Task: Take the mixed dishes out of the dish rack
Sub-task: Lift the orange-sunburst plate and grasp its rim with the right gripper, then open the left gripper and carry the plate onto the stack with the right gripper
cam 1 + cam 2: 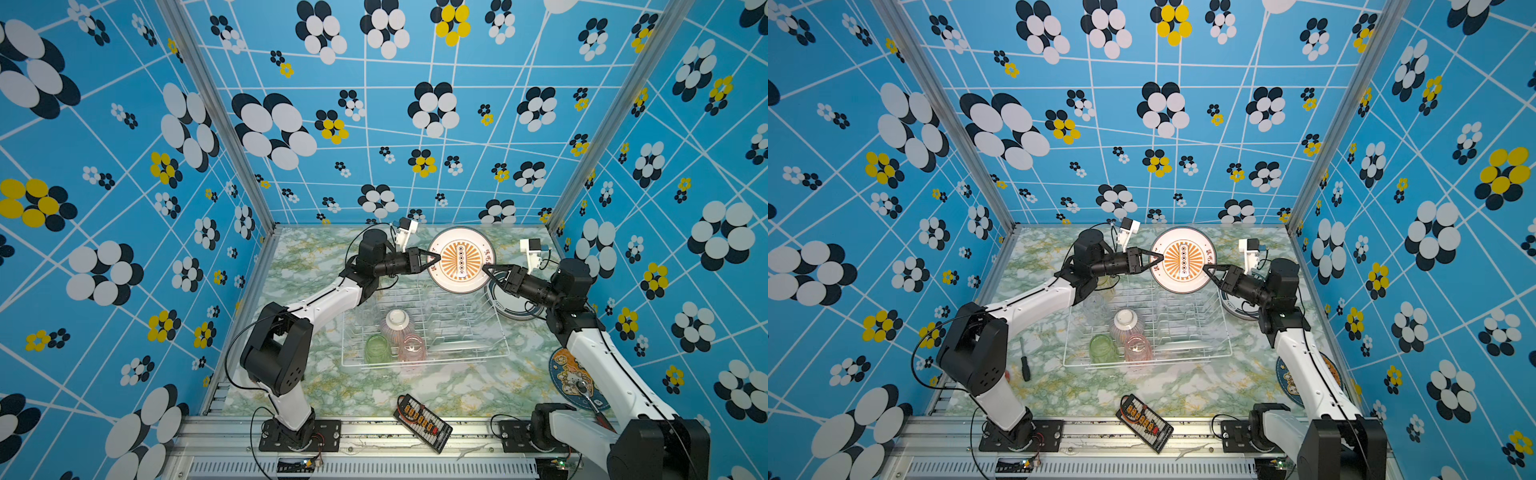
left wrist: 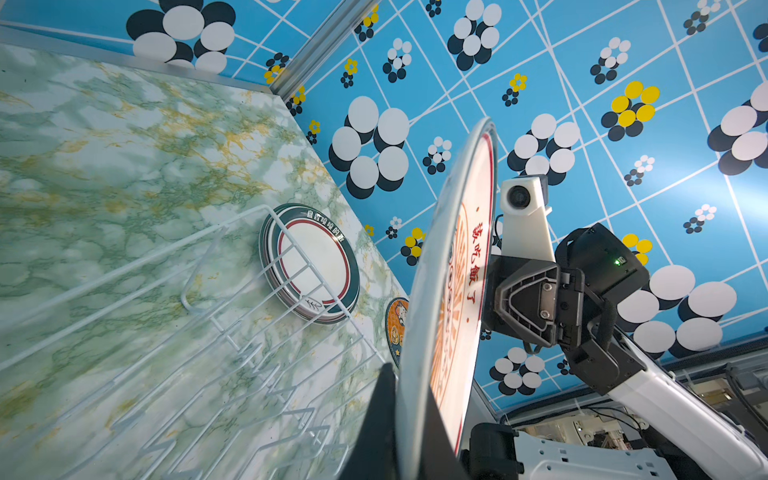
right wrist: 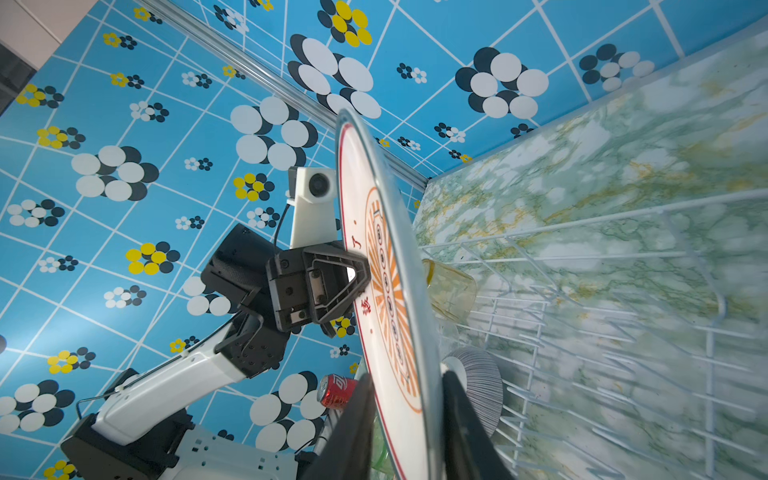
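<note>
Your left gripper (image 1: 437, 258) is clamped tight on the left edge of the sunburst plate (image 1: 459, 259), a white plate with an orange rayed centre and red characters. Your right gripper (image 1: 485, 269) stands narrow over the opposite edge. In the right wrist view its fingers (image 3: 461, 419) sit one on each face of the rim, against it as far as you can see. Between the two grippers the plate hangs raised above the far end of the dish rack (image 1: 449, 316), with its printed face turned toward the top cameras. Nearer you in the rack, the ribbed bowl (image 1: 397, 322) sits upside down. The green tumbler (image 1: 378, 349) and the pink tumbler (image 1: 412, 348) stand side by side just in front of it, and a white plate (image 1: 457, 345) lies low to their right. A clear tumbler (image 1: 1094, 305) stands at the rack's left side, close under your left arm, and the yellow tumbler (image 3: 451, 291) shows behind the held plate in the right wrist view. Just outside the rack on the right, partly under your right arm, a stack of teal-and-red-rimmed plates (image 2: 320, 270) lies flat on the marble table (image 1: 311, 257). Toward the front on that side you have the blue cartoon mat (image 1: 567, 380). A black connector board (image 1: 422, 422) rests at the table's front edge, and a screwdriver (image 1: 1025, 365) lies beside your left arm.
</note>
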